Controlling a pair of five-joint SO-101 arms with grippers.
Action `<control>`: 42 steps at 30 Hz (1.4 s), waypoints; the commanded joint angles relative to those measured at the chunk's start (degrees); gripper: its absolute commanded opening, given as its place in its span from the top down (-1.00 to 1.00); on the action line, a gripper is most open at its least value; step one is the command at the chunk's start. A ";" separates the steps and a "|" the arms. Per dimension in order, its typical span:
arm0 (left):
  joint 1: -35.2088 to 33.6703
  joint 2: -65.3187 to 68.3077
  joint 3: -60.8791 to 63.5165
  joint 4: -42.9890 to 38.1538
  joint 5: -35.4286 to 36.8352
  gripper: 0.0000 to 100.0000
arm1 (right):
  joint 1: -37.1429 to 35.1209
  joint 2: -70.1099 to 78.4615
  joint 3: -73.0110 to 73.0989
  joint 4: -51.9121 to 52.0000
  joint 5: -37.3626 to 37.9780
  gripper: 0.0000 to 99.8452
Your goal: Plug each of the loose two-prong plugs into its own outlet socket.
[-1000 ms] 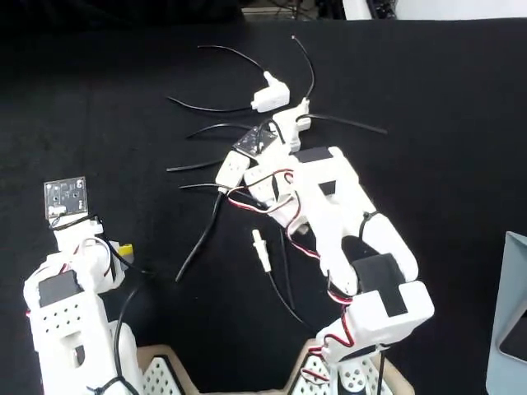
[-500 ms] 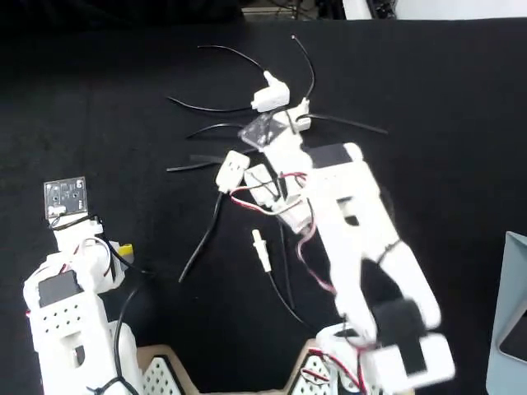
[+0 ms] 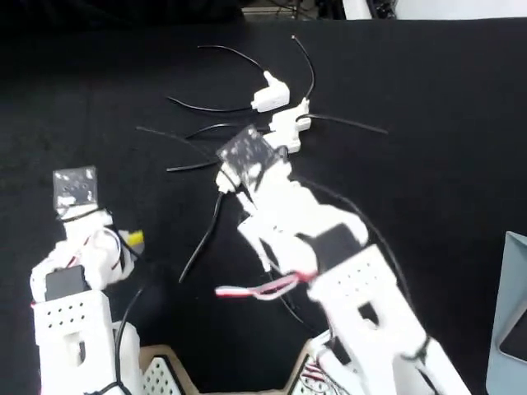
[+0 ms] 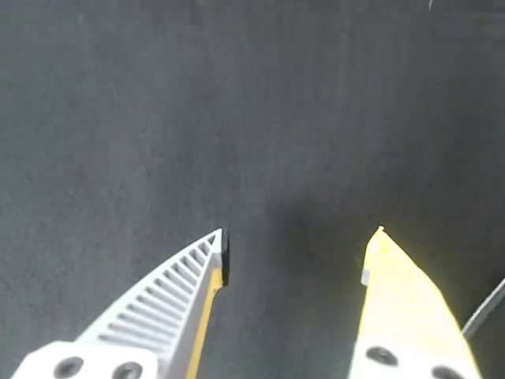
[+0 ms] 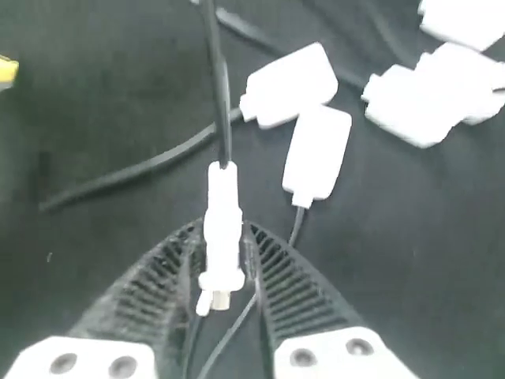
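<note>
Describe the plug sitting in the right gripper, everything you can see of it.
The plug is a slim, long white body, plastic by its look, with a wider collar and a small stub at the end nearer the wrist camera; prongs are not distinct. A black cable leaves its far end over the black table. It lies lengthwise between the right gripper's dark ribbed fingers, which press its sides.

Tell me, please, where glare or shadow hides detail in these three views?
High view: the black cords nearly vanish against the black table cloth. Right wrist view: the white socket blocks glare, and the plug in the right claw glares too. Left wrist view: shadow lies inside the open left claw.
</note>
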 commanded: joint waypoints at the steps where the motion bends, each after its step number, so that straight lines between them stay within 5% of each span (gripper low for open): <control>1: 4.00 -0.79 -9.01 -1.32 6.42 0.43 | -3.34 -7.43 4.70 -7.03 -0.97 0.98; 12: 14.73 -0.70 -10.59 -6.15 12.84 0.43 | -12.75 -15.60 9.27 -11.87 -7.38 0.98; 26: 24.22 -1.93 -10.86 -5.63 12.75 0.43 | -13.63 -15.34 13.76 -14.86 -8.26 0.98; 42: 34.95 -34.55 -3.38 6.59 8.97 0.43 | -13.54 -15.34 16.40 -16.97 -8.18 0.98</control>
